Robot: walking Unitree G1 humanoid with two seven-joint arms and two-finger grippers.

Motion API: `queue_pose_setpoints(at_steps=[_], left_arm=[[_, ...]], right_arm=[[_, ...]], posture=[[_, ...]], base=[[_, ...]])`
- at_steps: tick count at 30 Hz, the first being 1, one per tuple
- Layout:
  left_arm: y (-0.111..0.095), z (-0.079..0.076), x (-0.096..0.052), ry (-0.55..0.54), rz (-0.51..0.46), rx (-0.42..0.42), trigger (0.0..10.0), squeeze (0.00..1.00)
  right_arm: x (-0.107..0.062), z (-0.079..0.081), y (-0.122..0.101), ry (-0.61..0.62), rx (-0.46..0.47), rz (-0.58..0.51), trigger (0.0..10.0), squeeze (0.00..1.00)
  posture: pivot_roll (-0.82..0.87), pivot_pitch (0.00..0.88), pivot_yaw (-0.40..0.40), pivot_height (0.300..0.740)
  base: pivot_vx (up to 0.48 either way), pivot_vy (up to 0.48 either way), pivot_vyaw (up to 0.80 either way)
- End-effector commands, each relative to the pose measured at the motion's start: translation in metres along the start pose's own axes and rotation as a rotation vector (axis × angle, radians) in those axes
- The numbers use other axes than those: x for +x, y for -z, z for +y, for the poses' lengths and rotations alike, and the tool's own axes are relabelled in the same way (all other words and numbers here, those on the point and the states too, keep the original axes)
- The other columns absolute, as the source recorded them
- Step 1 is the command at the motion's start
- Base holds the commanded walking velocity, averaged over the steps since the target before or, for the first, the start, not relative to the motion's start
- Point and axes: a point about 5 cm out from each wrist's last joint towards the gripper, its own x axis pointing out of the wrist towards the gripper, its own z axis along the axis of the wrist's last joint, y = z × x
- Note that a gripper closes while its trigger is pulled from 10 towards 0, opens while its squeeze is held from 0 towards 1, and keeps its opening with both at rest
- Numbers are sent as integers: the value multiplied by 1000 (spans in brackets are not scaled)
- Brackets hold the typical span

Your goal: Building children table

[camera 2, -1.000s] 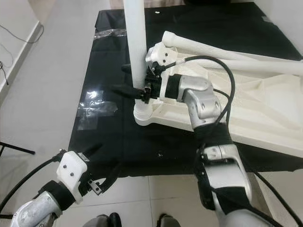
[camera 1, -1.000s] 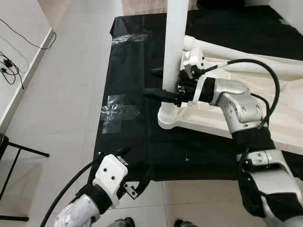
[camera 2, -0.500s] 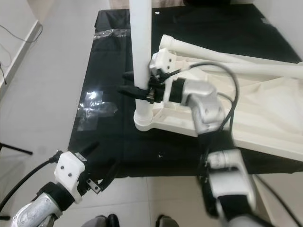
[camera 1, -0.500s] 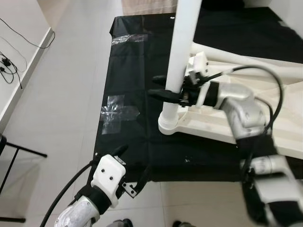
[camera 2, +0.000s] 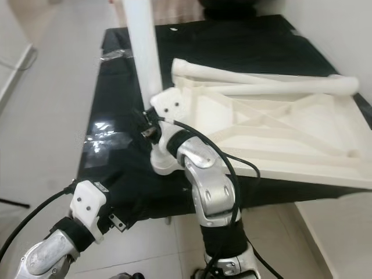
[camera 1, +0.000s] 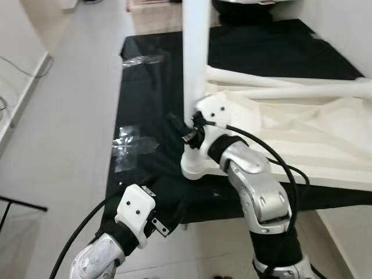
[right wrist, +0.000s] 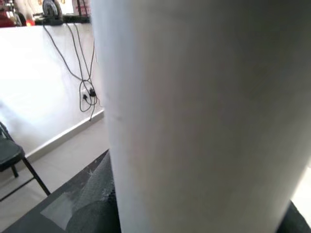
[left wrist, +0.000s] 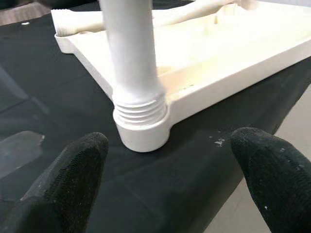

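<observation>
standing leg: we see a white table leg [camera 1: 196, 52] upright in the near corner socket [camera 1: 195, 165] of the tabletop; its threaded base [left wrist: 140, 108] sits in the round collar, and the top of the leg runs out of the eye views.
tabletop: the white children's tabletop [camera 2: 279, 136] lies upside down on the black mat [camera 1: 151, 87], its ribbed underside facing up, with its near corner next to the mat's front edge.
loose legs: two more white legs [camera 2: 261, 87] lie flat across the far part of the upturned tabletop, touching it.
right gripper: our right gripper [camera 1: 187, 129] is at the standing leg just above the socket, with a black finger [camera 1: 176, 123] showing at the leg's side; from the wrist the leg [right wrist: 204, 111] sits right up against the camera, and we cannot tell whether the fingers are pinching it or only set around it.
left gripper: our left gripper [left wrist: 170, 165] hangs low at the mat's front edge, near the socket corner but apart from it; its two black fingertips [left wrist: 77, 160] are spread wide with nothing between them.
mat: it is spread over a table on pale tiled floor [camera 1: 64, 116], with clear tape patches [camera 1: 131, 145] on its left part.
room: a white wall with hanging cables [right wrist: 85, 73] shows past the leg in the right wrist view.
</observation>
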Motion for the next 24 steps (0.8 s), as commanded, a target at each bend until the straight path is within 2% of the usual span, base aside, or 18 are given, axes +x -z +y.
queue_pose_setpoints(at_steps=[1,2,3,5,6,9,10,11,12,21,22,24], left_arm=[[5,-1,-2,-6,15,-19,10000,0],[5,0,-1,-9,13,-24,10000,0],[5,0,-1,-9,13,-24,10000,0],[6,-1,0,-2,11,-29,10000,0],[6,-1,0,-2,11,-29,10000,0],[6,-2,0,4,10,-31,10000,0],[6,-3,0,5,9,-33,10000,0],[6,-3,0,5,9,-33,10000,0],[5,-4,0,6,7,-34,10000,0],[4,-7,-2,-2,4,-33,10000,0],[4,-7,-2,-3,4,-35,10000,0],[4,-7,-1,-2,4,-36,10000,0]], right_arm=[[-2,-10,35,51,59,149,10000,969],[-1,-7,21,-35,94,68,10000,1000],[-1,-7,21,-35,94,68,10000,1000],[-1,-9,12,-150,102,12,10000,1000],[-1,-9,12,-150,102,12,10000,1000],[-6,-13,8,-396,57,-22,10000,1000],[-7,-15,8,-480,13,-13,10000,812],[-7,-15,8,-480,13,-13,10000,812],[-8,-19,8,-573,-25,-2,10000,0],[3,-39,-5,-687,-44,-9,10000,0],[4,-44,-10,-706,-36,-26,0,0],[4,-46,-11,-716,-32,-31,0,0]], posture=[[7,235,25,740],[9,235,25,740],[9,235,25,740],[2,233,26,740],[2,233,26,740],[8,237,21,740],[18,241,16,740],[18,241,16,740],[25,242,11,740],[39,252,4,740],[39,254,3,740],[38,255,2,740]], base=[[0,0,0],[0,0,0],[0,0,0],[0,0,0],[0,0,0],[0,0,0],[0,0,0],[0,0,0],[0,0,0],[0,0,0],[0,0,0],[0,0,0]])
